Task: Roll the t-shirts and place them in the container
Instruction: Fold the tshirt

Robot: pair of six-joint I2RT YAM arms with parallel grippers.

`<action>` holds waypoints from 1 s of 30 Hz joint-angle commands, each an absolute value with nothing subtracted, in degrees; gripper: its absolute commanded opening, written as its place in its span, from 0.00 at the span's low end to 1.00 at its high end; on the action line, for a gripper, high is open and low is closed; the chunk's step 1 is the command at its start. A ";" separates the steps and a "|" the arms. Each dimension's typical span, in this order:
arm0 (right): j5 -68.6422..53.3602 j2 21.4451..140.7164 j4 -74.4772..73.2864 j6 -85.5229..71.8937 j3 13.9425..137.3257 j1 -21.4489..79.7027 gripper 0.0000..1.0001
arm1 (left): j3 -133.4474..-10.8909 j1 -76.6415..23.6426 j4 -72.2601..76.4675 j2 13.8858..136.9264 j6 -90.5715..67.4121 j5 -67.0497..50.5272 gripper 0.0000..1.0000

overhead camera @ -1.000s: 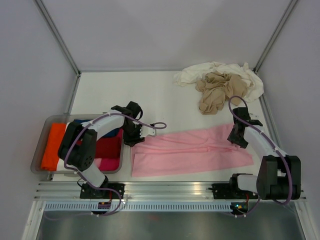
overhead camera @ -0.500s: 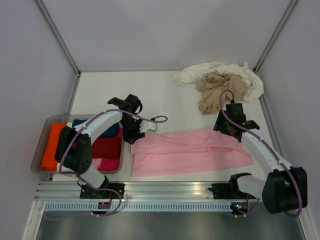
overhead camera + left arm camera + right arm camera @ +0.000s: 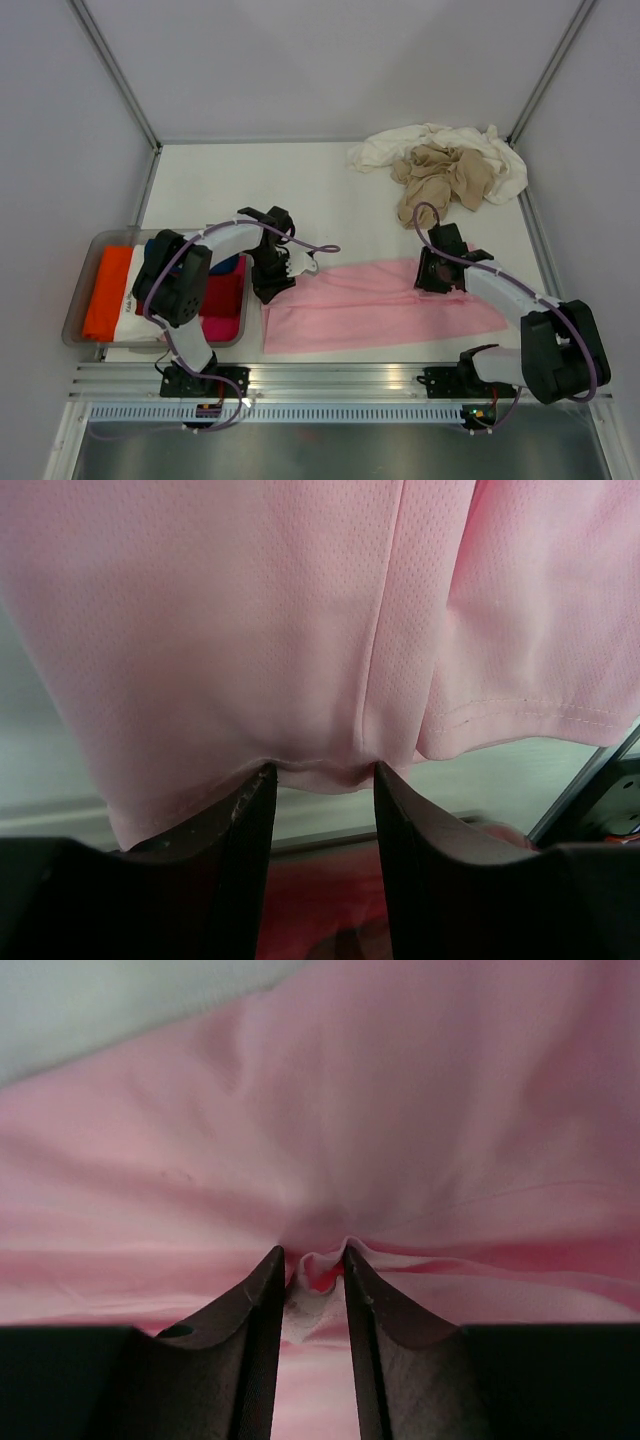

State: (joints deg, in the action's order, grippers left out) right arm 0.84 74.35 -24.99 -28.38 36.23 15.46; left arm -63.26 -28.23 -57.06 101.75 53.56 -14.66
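Tray (image 3: 70, 318) held folded orange, red and blue clothes (image 3: 108, 290); your right claw (image 3: 313, 1252) pinched the pink t-shirt (image 3: 380, 310), left claw (image 3: 322, 770) half-open at its hem.

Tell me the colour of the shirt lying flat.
Light pink shirt; the top view shows it best.

Pink t-shirt (image 3: 250, 630): thin matt knit cloth, fine pinhole mesh weave, stitched hem, smooth with soft creases; cream-white t-shirt (image 3: 400, 148) and tan-beige t-shirt (image 3: 440, 180) also soft matt cloth, crumpled. Tabletop (image 3: 250, 180) smooth matt white, tray (image 3: 70, 325) grey, slightly glossy plastic holding folded cloth (image 3: 105, 290), matt, orange, red and blue; rail (image 3: 330, 375) along the near edge bare ribbed metal with a dull sheen. Left claw (image 3: 318, 772) fingers (image 3: 225, 870) dark matt plastic, one edge scuffed pale; arm shells (image 3: 505, 290) smooth white plastic, lightly glossy, with black joints.
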 commanded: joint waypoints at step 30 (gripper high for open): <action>10.83 68.97 -50.91 -47.37 43.63 23.73 0.07 | -66.18 -26.98 -54.58 100.20 51.42 -16.70 0.49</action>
State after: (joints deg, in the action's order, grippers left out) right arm 10.07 63.81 -53.17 -47.07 48.97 23.53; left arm -65.73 -27.42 -55.13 101.91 52.49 -14.17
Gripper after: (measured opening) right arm 0.140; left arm 0.493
